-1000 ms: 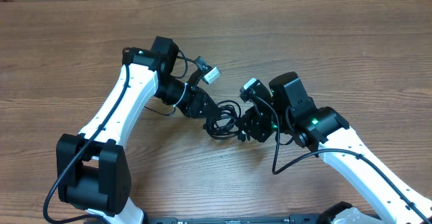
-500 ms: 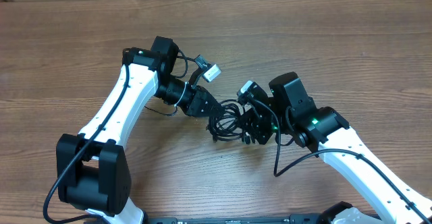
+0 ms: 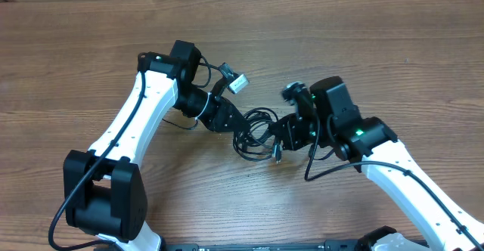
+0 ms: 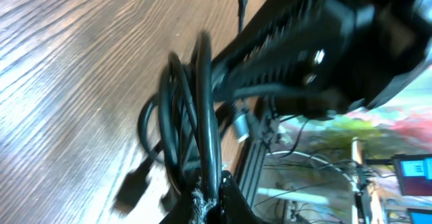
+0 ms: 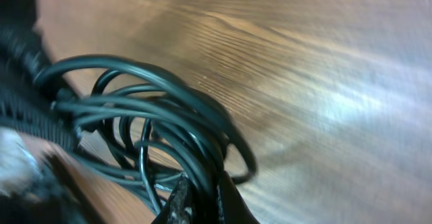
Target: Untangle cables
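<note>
We see the cables (image 3: 253,132) as one black tangle at the centre of the overhead frame, above the wooden table (image 3: 378,47) and between our two arms. Our left claw (image 3: 231,125) is clamped on the bundle's left side, and in its wrist view several strands run into the closed fingers at the bottom edge. Our right claw (image 3: 278,136) grips the right side, with loops fanning toward the upper left of its wrist view. A silver-tipped plug (image 3: 277,157) pokes out just below it.

White-shelled left arm (image 3: 140,122) and right arm (image 3: 412,179), black joints, thick black wire (image 3: 327,172), small green light (image 3: 358,134)
</note>
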Robot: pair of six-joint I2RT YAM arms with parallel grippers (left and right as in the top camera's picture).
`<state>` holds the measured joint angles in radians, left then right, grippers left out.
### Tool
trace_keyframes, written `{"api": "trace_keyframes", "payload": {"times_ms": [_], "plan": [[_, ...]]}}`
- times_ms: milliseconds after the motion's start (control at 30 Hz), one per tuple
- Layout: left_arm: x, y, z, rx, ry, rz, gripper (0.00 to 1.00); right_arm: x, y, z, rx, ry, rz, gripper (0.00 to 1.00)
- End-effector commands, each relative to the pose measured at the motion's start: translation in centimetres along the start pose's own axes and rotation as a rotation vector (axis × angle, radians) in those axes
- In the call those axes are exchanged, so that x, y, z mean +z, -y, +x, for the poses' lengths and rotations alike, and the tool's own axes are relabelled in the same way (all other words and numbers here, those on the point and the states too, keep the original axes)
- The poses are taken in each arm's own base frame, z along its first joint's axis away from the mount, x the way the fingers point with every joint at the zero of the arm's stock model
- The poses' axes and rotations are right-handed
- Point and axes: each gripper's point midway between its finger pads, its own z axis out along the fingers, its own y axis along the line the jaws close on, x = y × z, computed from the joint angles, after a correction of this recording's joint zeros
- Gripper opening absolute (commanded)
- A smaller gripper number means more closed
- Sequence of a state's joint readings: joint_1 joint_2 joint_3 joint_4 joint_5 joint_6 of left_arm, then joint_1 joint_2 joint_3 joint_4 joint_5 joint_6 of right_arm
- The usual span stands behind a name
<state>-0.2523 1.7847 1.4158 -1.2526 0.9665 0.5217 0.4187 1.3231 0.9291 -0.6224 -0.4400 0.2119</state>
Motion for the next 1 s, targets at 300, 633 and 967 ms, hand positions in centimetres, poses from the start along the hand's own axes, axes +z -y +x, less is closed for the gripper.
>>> {"api": "trace_keyframes", "payload": {"times_ms": [300,633,967], "plan": [[-2.1,-6.6,1.6,-0.239,-0.084,-0.423,0.04,-2.7,6.2,-0.4,0.424,0.05,0.132,0.04],[-2.4,-7.5,1.3,-0.342,-0.049,-0.477,0.04,-3.0,0.0,-1.4,0.217,0.018,-0.223,0.04],[-2.2,-6.5,3.4,-0.41,-0.123,-0.453,0.04,-3.5,5.7,-4.8,0.629,0.211,0.013,0.04]]}}
